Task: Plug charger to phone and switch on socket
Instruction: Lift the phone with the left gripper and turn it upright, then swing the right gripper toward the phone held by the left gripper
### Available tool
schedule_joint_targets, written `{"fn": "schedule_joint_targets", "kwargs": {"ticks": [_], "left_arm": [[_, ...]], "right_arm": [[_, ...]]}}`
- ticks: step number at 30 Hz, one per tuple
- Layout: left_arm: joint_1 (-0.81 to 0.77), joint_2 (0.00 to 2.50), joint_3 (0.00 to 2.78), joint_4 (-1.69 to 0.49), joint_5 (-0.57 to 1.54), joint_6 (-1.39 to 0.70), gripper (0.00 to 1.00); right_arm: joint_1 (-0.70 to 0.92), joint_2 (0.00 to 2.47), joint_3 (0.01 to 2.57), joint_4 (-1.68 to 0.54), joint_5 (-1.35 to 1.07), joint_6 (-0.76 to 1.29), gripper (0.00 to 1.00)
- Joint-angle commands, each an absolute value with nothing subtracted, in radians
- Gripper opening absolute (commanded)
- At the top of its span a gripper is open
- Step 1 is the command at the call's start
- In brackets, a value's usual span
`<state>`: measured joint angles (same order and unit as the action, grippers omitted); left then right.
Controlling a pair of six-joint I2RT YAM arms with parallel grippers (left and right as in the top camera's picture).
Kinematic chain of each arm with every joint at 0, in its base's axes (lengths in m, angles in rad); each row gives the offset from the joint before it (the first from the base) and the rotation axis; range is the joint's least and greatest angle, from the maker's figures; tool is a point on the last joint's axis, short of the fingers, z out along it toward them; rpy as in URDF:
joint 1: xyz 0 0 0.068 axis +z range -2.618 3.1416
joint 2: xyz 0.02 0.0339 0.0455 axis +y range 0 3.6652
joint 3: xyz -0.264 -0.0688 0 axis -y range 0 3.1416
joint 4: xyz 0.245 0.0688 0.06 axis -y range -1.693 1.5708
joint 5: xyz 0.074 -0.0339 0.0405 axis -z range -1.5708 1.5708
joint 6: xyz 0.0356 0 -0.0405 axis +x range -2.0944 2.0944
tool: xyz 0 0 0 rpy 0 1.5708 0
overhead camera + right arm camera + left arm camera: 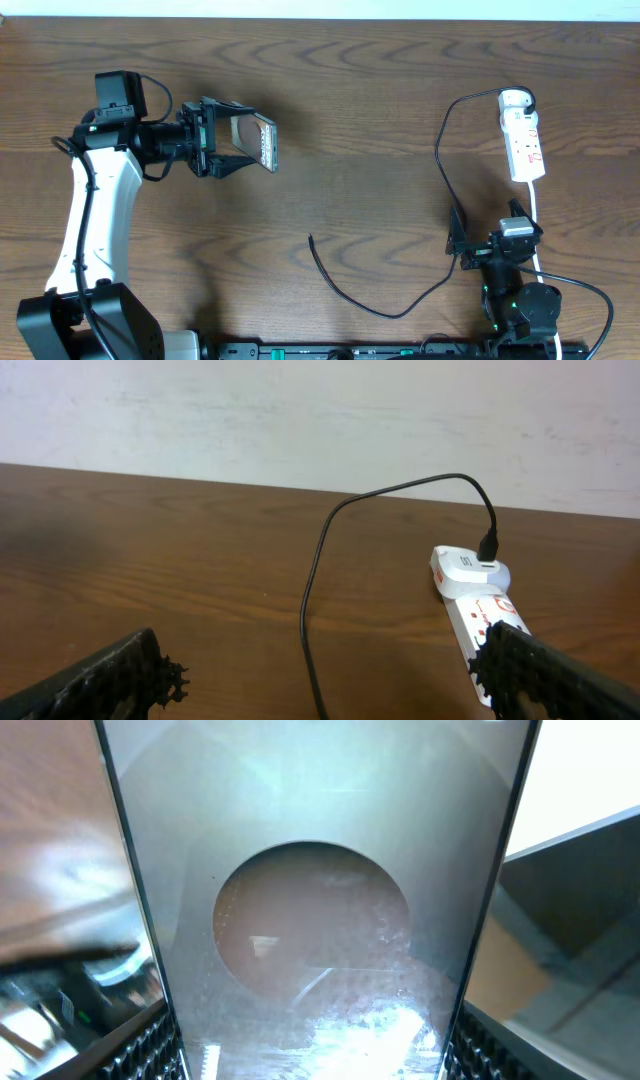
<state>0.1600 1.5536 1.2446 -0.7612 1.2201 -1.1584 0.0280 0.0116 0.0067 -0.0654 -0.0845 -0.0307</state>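
Phone (258, 143) is over on the left side of the table (350, 90), pinched by its long edges in the left gripper (238, 138), and it looks lifted clear of the wood. In the left wrist view it fills nearly everything, the glass all glare, with a ribbed finger (150, 1045) at each lower corner. The charger (400, 312) isn't in the phone: its free tip lies on the table around the middle, well apart from it. From there the black cable loops right, passes the right gripper (458, 243) and climbs to the white adapter (515, 99), which is plugged into the far end of the socket (525, 145) by the right edge. The right gripper is spread wide with nothing in it, well above the table near the socket. Can't tell how the red switch marks (500, 606) are set. The socket's white cord (537, 215) trails back toward the right arm.
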Motion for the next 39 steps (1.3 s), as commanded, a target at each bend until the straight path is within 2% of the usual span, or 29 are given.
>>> {"fn": "schedule_joint_targets", "kwargs": {"ticks": [1, 29, 35, 39], "left_arm": [[0.163, 1.528, 1.274, -0.76, 1.328, -1.348, 0.07], [0.163, 1.528, 1.274, -0.753, 1.293, -1.31, 0.07], [0.163, 1.528, 1.274, -0.752, 1.257, -1.306, 0.07], [0.16, 1.528, 1.274, -0.753, 1.161, -1.307, 0.07]], "right_arm": [[0.033, 0.006, 0.006, -0.071, -0.078, -0.031, 0.99], [0.032, 0.006, 0.006, -0.066, -0.071, -0.038, 0.99], [0.033, 0.008, 0.028, 0.107, -0.1, 0.036, 0.99], [0.033, 0.061, 0.146, 0.103, -0.1, 0.101, 0.99]]}}
